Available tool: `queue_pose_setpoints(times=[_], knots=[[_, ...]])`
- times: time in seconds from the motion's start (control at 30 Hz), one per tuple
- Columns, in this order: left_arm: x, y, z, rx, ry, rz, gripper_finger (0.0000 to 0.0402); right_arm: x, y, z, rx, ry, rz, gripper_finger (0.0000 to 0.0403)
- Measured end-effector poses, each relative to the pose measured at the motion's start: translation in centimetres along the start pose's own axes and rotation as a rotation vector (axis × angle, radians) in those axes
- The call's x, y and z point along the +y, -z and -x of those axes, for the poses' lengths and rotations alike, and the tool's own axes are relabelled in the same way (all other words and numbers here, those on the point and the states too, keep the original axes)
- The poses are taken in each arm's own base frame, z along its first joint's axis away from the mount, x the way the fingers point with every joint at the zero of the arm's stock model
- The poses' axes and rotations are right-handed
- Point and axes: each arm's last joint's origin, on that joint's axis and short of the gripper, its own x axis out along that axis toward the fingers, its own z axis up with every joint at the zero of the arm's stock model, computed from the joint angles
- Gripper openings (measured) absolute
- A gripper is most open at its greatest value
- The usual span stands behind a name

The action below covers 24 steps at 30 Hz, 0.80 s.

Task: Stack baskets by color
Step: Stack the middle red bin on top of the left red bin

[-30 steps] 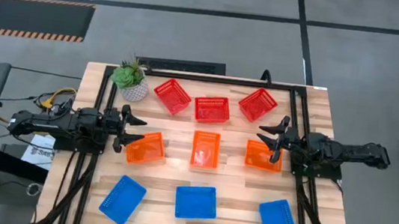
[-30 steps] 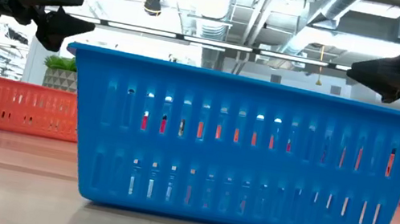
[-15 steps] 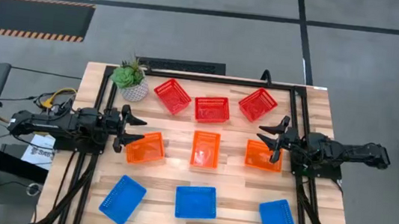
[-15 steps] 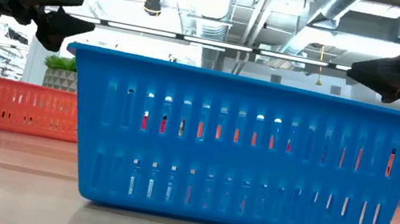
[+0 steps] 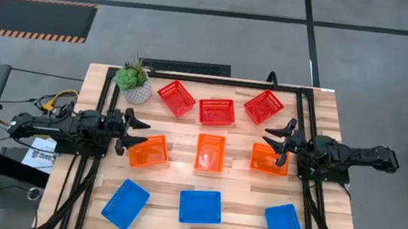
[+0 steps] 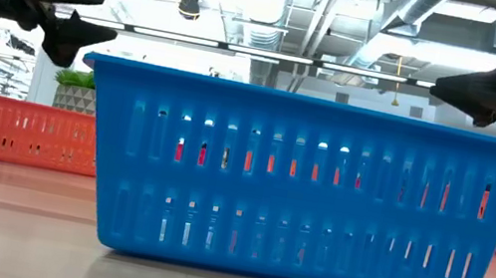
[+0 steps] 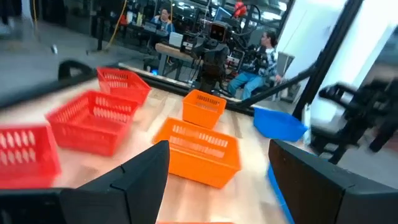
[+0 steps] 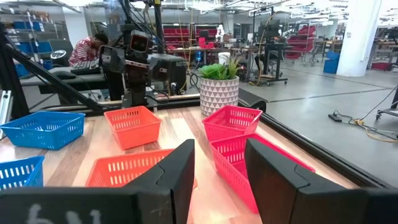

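Nine mesh baskets sit on their bottoms on the wooden table (image 5: pixel 100 79), in three rows. The far row is red (image 5: pixel 176 98) (image 5: pixel 217 111) (image 5: pixel 263 107). The middle row is orange (image 5: pixel 148 151) (image 5: pixel 210 152) (image 5: pixel 269 158). The near row is blue (image 5: pixel 125 203) (image 5: pixel 200 207) (image 5: pixel 285 228). My left gripper (image 5: pixel 139 133) hovers open and level at the left, beside the left orange basket. My right gripper (image 5: pixel 272 138) hovers open and level above the far end of the right orange basket. Neither touches a basket.
A green plant in a white patterned pot (image 5: pixel 133 81) stands at the far left corner. A black frame rail (image 5: pixel 194 69) runs along the far edge. In the low view the middle blue basket (image 6: pixel 301 183) fills the foreground. People sit at desks beyond the table (image 7: pixel 261 53).
My left gripper has rolled slightly about the line it points along, staying in place. Nothing else has moved.
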Motion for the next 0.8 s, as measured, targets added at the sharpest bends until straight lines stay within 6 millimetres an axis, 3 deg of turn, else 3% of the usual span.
queue_pose_setpoints(times=[0.1, 0.3, 0.47, 0.8], knots=[[0.0, 0.0, 0.0, -0.003, -0.005, 0.164, 0.0263, 0.0, -0.2, 0.0, -0.025, 0.001, -0.013, 0.0166], [0.1, -0.1, 0.0, -0.034, -0.033, 0.51, 0.0263, 0.0, -1.3, 0.1, -0.134, -0.045, -0.492, 0.0165], [0.4, -0.5, 0.1, -0.146, -0.127, 0.7, 0.0263, 0.0, -1.6, 0.1, -0.156, -0.07, -0.726, 0.0166], [0.9, -0.8, 0.3, -0.311, -0.285, 0.735, 0.0263, -0.2, -1.5, 0.1, -0.155, -0.039, -0.759, 0.0163]])
